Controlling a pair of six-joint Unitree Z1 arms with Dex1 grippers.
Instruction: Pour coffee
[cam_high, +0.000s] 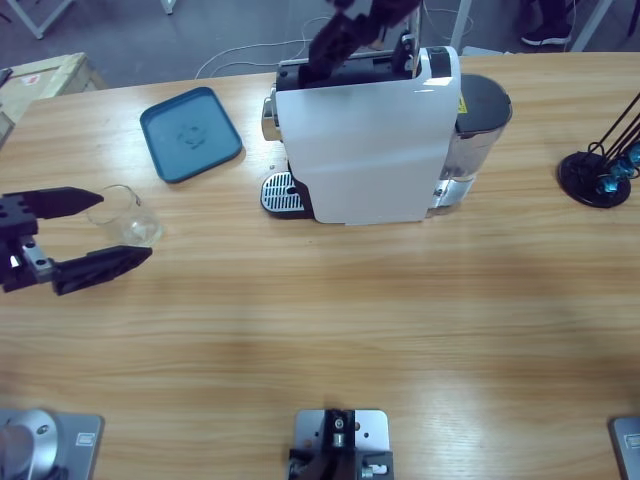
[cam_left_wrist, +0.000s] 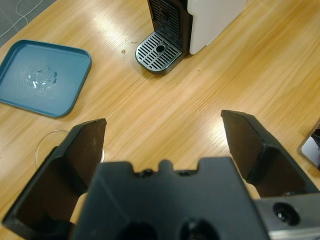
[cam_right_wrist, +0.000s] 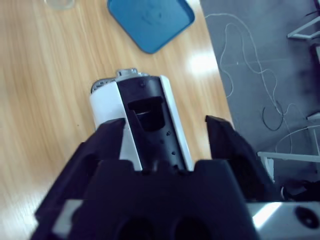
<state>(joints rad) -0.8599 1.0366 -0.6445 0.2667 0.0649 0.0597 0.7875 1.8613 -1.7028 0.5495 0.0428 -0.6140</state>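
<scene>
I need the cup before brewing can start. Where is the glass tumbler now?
In the high view the glass tumbler stands on the table's left side, between the open jaws of the left end effector, below-left of the blue tray.

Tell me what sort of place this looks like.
Probably a robotics lab staged as a coffee corner: a white coffee machine, glass tumbler and blue tray on a long wooden table, loose cables across the grey floor.

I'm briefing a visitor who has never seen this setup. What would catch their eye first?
The big white coffee machine at the table's far middle, with the right gripper open above its top. Next, the left gripper, open around a clear glass tumbler at the left edge, near a blue tray.
</scene>
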